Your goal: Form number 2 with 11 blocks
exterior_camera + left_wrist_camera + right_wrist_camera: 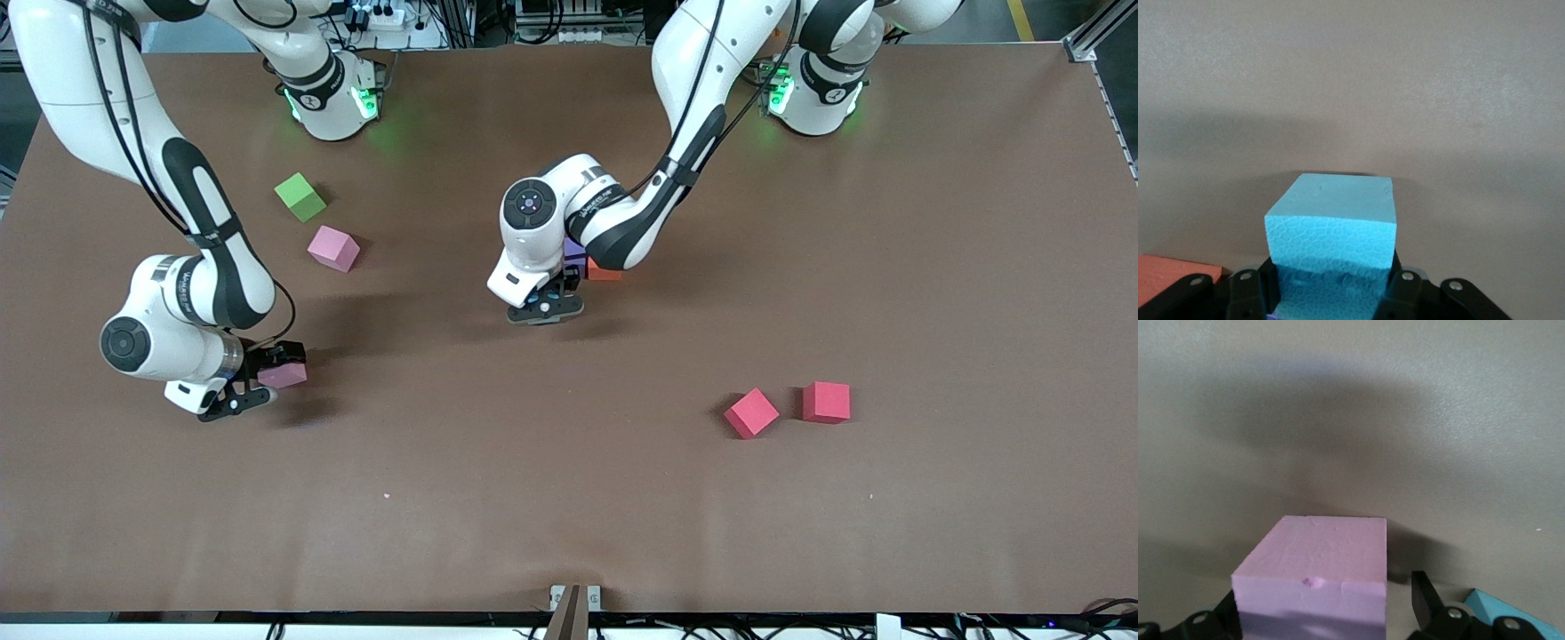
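- Table (889, 222): brown matte top; both arm bases along its far edge.
- Left gripper (546, 308): low over table's middle, jaws clamped on a light blue matte foam cube (1331, 247). Cube sits between the black fingers (1405, 293) in left wrist view; hidden under the wrist in front view.
- Orange foam cube (605, 270): just beside left gripper, toward far edge, mostly covered by the arm; a corner also shows in left wrist view.
- Purple foam cube (573, 252): touching orange one, a sliver visible under the left arm. Can't tell any further layout of cubes there.
- Right gripper (258, 382): low near the right arm's end of table, jaws wide, standing either side of a pink matte foam cube (283, 373). Gap shows between cube and one finger (1426, 599); can't tell if the other finger touches. Cube appears to rest on table.
- 2nd pink foam cube (333, 248): loose, nearer far edge than right gripper, turned at an angle.
- Green foam cube (300, 196): close to 2nd pink cube, apart from it, toward far edge.
- Two red-pink foam cubes: one angled (751, 412), one squarer (826, 402), side by side w/ small gap, toward left arm's end, nearer front edge than left gripper.
- 2nd light blue cube (1511, 613): corner only, at edge of right wrist view, beside right gripper.
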You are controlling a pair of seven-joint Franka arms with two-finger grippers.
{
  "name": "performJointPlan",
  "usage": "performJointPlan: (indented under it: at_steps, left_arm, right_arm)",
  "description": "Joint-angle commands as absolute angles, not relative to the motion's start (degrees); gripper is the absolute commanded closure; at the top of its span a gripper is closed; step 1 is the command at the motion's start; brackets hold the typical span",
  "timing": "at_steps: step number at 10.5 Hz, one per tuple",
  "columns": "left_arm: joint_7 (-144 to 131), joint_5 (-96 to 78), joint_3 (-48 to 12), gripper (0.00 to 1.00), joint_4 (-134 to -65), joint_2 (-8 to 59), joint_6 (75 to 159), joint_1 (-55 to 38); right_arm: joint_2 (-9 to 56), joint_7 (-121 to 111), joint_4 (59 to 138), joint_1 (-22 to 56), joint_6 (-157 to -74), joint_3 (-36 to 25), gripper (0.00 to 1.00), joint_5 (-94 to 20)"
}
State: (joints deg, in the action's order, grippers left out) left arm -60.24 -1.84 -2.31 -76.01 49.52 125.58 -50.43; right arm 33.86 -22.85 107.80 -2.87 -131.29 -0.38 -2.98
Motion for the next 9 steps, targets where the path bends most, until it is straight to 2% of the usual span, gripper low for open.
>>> performJointPlan:
  at_steps: [1,2,3,4,5,8,9]
  left_arm:
    - [-58.6,-3.7,-1.0,1.0,-74.6,50.2,124.0,-51.8]
    - [-58.5,-3.2,-0.9,1.0,-74.7,50.1,123.8,-52.1]
    - [-57.9,-2.9,-0.9,1.0,-75.0,50.1,123.8,-53.2]
    - [-57.3,-3.0,-0.9,1.0,-75.1,50.0,123.8,-53.5]
    - [-57.3,-3.0,-0.9,1.0,-75.1,50.0,123.8,-53.5]
    - [-56.3,-2.9,-0.9,1.0,-75.1,50.3,123.8,-53.5]
    - [-56.2,-2.9,-0.9,1.0,-75.1,50.4,123.8,-53.5]
  right_arm:
    - [34.5,-22.2,106.8,-3.8,-131.0,0.4,0.0,-2.8]
    - [34.5,-22.2,106.8,-3.9,-131.0,0.4,0.05,-2.8]
    - [34.5,-22.1,106.7,-3.8,-131.0,0.4,0.49,-2.8]
    - [34.4,-22.1,106.6,-3.6,-130.8,0.4,0.73,-2.9]
    - [33.9,-22.1,106.4,-3.5,-130.4,0.5,0.77,-3.4]
    - [32.8,-17.5,104.1,-2.2,-129.5,1.8,0.75,-3.5]
    - [32.8,-15.6,101.7,-1.3,-126.1,2.1,0.74,-3.6]
